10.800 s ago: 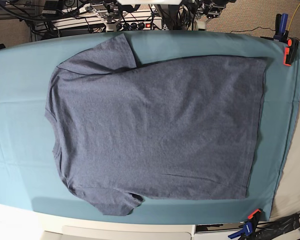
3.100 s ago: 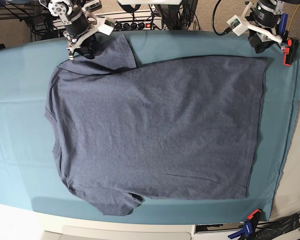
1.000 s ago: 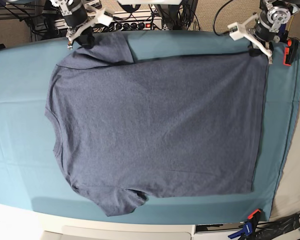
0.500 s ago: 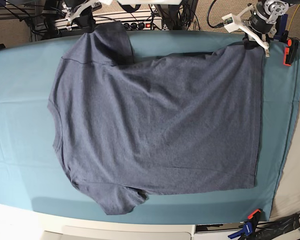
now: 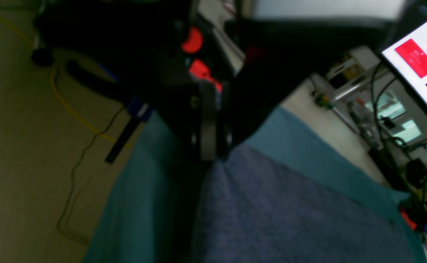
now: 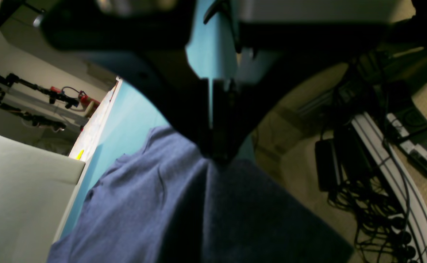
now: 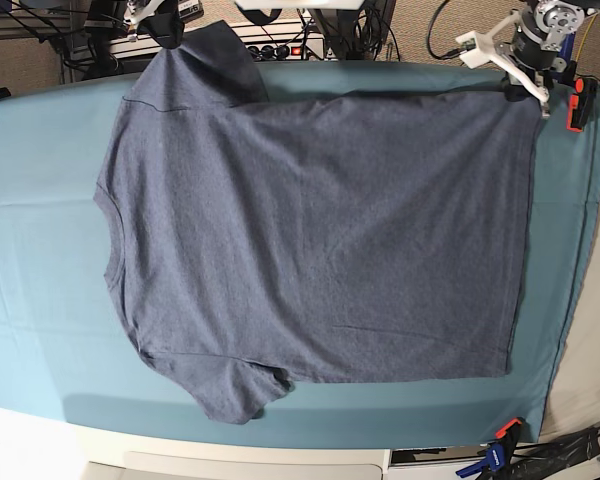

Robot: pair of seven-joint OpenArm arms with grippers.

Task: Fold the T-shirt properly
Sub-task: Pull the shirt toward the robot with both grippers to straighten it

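- So on the left of the base view I had the right gripper (image 7: pixel 167 42) clenched on the T-shirt (image 7: pixel 320 240), pinching it up near the table's robot-side edge.
- The shirt was spread out over most of the teal cloth (image 7: pixel 40 290), long axis running pretty much left to right. One sleeve poked up at the upper left, the other stuck out at the lower left, and the straight hem ran down the right side.
- Over on the right, my left gripper (image 7: pixel 521 92) was clamped on the shirt's upper right corner, by the hem.
- The right wrist cam gave me stuff the base view didn't: fabric bunched into a deep fold under the fingertips (image 6: pixel 219 151), with a flap hanging to one side and cables (image 6: pixel 366 208) down on the floor.
- The left wrist cam was kinda dark and blurry, but it showed creases fanning out from the pinch, plus a screen (image 5: pixel 421 54) off to the side.
- Edges, left to right: a wide bare strip of teal sat left of the shirt, a thinner band ran along the bottom, and a narrower strip lay on the right, with red-and-black clamps (image 7: pixel 580 104) near that side. Way more room on the left, tbh.
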